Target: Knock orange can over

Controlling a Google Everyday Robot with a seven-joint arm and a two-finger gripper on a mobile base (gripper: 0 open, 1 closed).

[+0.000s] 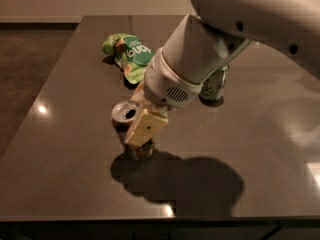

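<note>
The orange can (121, 118) stands near the table's front left, silver top with its pull-tab hole facing up, brown side mostly covered. My gripper (138, 115) reaches down from the upper right and holds the can between its cream fingers (145, 127): one lies across the can's front right side, the other shows behind it. The can looks nearly upright, leaning slightly. Its base (139, 152) shows just below the front finger, above a dark shadow.
A green snack bag (128, 52) lies at the back left of the dark table (65, 149). A green-and-white can (216, 86) stands behind my arm, partly hidden. The table's front edge runs just below the shadow.
</note>
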